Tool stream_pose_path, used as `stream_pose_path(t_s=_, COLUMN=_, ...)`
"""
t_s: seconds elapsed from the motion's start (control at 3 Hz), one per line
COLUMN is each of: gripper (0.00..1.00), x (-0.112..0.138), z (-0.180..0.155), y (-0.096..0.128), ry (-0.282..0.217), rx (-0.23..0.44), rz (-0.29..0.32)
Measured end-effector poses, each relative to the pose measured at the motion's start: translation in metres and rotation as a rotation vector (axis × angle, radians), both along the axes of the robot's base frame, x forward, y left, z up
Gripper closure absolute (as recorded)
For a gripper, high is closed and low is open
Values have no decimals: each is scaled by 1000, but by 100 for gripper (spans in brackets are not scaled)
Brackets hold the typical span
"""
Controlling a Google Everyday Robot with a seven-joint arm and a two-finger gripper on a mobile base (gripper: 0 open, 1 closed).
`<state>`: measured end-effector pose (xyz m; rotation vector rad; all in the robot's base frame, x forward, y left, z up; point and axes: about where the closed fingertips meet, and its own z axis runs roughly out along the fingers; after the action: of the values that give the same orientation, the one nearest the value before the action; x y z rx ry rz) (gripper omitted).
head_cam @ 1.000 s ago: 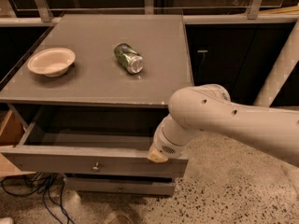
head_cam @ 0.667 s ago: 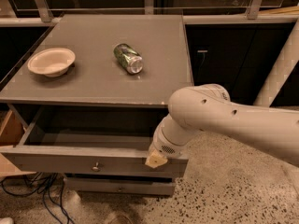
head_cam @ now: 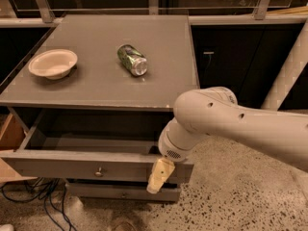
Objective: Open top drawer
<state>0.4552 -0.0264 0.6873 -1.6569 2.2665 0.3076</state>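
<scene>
top drawer [head_cam: 57,166] open | claw [head_cam: 160,175] at its front edge, perhaps touching | claw opening: wide

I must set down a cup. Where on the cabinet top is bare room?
The cabinet top is bare at right, between the can and its right edge, and along its front. Tightest between bowl and can. The gripper hangs before the top drawer, right of its knob.

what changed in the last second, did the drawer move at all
The pincer stayed in place and opened wide at the front of the top drawer, near its right end. No grab or release shows. The drawer stays pulled out about as far; the bowl and can on the cabinet top have not moved.
</scene>
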Motion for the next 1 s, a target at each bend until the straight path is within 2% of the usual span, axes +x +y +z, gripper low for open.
stream_pose_path(t_s=0.67, gripper=0, x=-9, z=-38, y=-1, ry=101, rx=-87, rz=35)
stream_pose_path(t_s=1.0, gripper=0, x=-11, z=-45, y=-9, ry=125, rx=-94, rz=16)
